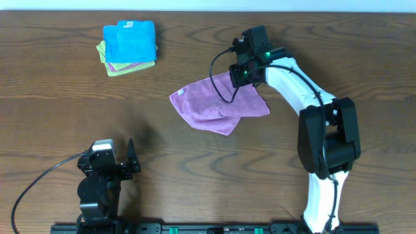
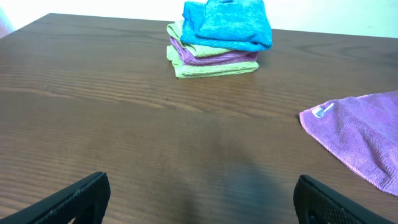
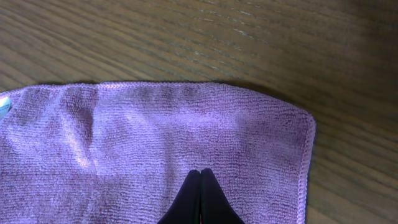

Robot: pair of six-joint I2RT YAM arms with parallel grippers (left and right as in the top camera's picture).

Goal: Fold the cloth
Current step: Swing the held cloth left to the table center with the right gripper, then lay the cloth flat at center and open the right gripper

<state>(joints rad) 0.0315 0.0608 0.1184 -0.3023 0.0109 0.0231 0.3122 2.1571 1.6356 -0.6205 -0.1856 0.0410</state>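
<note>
From above, the purple cloth (image 1: pixel 218 104) lies on the counter (image 1: pixel 58 110), right of middle, the right gripper (image 1: pixel 242 77) on its far edge, likely to draw it over; the left wrist shows the left gripper (image 2: pixel 202 205) open and idle, the cloth's white tag (image 2: pixel 320 111) unreadable; the right wrist shows closed fingers (image 3: pixel 193 199), apparently pinching the cloth

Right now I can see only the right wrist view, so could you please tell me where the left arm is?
Observer: The left gripper is open and empty near the front left of the table, apart from the purple cloth.
Operator: Thank you; is anything else lying on the table?
Observer: Yes, a stack of folded cloths sits at the far left, with a blue one on top.
</note>
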